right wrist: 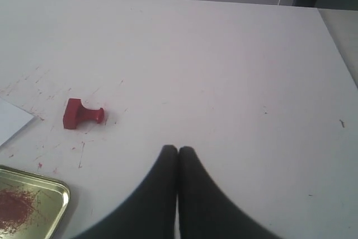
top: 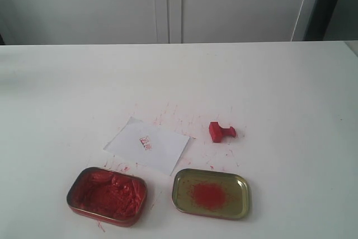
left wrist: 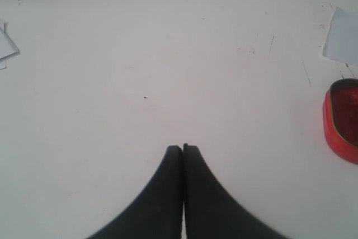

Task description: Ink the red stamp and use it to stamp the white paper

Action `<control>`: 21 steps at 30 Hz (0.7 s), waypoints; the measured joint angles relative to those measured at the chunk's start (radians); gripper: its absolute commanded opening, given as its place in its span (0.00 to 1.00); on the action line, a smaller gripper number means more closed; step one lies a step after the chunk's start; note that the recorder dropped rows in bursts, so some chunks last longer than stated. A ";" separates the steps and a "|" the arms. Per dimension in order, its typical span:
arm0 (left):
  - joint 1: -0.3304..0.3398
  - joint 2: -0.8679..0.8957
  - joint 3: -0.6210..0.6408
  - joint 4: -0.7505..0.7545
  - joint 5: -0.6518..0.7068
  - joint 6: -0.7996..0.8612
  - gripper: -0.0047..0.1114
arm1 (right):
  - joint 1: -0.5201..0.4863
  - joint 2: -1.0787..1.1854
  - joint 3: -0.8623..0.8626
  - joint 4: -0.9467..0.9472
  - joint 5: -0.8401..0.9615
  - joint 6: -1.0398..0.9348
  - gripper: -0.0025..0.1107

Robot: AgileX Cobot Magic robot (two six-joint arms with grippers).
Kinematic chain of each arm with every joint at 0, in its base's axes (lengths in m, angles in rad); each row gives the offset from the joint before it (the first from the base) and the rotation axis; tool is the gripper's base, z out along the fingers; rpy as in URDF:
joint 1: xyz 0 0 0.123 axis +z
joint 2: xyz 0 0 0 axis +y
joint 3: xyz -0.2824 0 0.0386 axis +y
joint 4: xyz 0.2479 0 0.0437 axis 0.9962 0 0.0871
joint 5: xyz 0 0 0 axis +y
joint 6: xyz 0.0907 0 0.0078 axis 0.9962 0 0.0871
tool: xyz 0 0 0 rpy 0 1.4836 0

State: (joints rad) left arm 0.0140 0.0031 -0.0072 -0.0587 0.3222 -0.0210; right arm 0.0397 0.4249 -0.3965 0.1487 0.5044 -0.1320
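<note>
The red stamp (top: pixel 221 131) lies on its side on the table, right of the white paper (top: pixel 147 144); it also shows in the right wrist view (right wrist: pixel 81 114). The paper carries a small red mark. A corner of the paper (left wrist: pixel 342 32) shows in the left wrist view and another corner (right wrist: pixel 12 120) in the right wrist view. My left gripper (left wrist: pixel 183 148) is shut on nothing over bare table. My right gripper (right wrist: pixel 178 149) is shut too, empty, well apart from the stamp. Neither gripper appears in the exterior view.
A red tin of lumpy red paste (top: pixel 107 195) sits at the front left, its edge (left wrist: pixel 341 120) in the left wrist view. A gold tin with a red smear (top: pixel 211 193) sits at the front right, also (right wrist: pixel 28 205). The white tabletop (top: pixel 268 82) is red-speckled.
</note>
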 measured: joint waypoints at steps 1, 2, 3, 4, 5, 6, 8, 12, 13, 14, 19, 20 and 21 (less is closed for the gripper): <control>0.000 0.000 0.000 0.000 0.000 0.000 0.04 | 0.000 0.000 0.000 0.000 0.000 0.000 0.02; 0.000 0.000 0.000 0.000 0.000 0.000 0.04 | 0.000 0.000 0.000 0.000 0.000 0.000 0.02; 0.000 0.000 0.000 0.000 0.000 0.000 0.04 | 0.000 0.000 0.000 0.000 0.000 0.000 0.02; 0.000 0.000 0.000 0.000 0.000 0.000 0.04 | 0.000 0.000 0.000 0.000 0.000 0.000 0.02; 0.000 0.000 0.000 0.000 0.000 0.000 0.04 | 0.000 0.000 0.000 0.000 0.000 0.000 0.02; 0.000 0.000 0.000 0.000 0.000 0.000 0.04 | 0.000 0.000 0.000 0.000 0.000 0.000 0.02; 0.000 0.000 0.000 0.000 0.000 0.000 0.04 | 0.000 0.000 0.000 0.000 0.000 0.000 0.02; 0.000 0.000 0.000 0.000 0.000 0.000 0.04 | 0.000 0.000 0.000 0.000 -0.002 0.000 0.02; 0.000 0.000 0.000 0.000 0.000 0.000 0.04 | 0.000 0.000 0.000 0.000 -0.002 0.000 0.02; 0.000 0.000 0.000 0.000 0.000 0.000 0.04 | 0.000 0.000 0.000 0.000 -0.002 0.000 0.02; 0.000 0.000 0.000 0.000 0.000 0.000 0.04 | 0.000 -0.016 0.000 0.000 0.000 0.000 0.02; 0.000 0.000 0.000 0.000 0.000 0.000 0.04 | 0.000 -0.027 0.000 0.000 0.000 0.000 0.02; 0.000 0.000 0.000 0.000 0.000 0.000 0.04 | 0.000 -0.035 0.000 0.000 0.000 0.000 0.02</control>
State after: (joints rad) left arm 0.0140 0.0031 -0.0072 -0.0587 0.3222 -0.0210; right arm 0.0397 0.3896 -0.3965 0.1487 0.5043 -0.1320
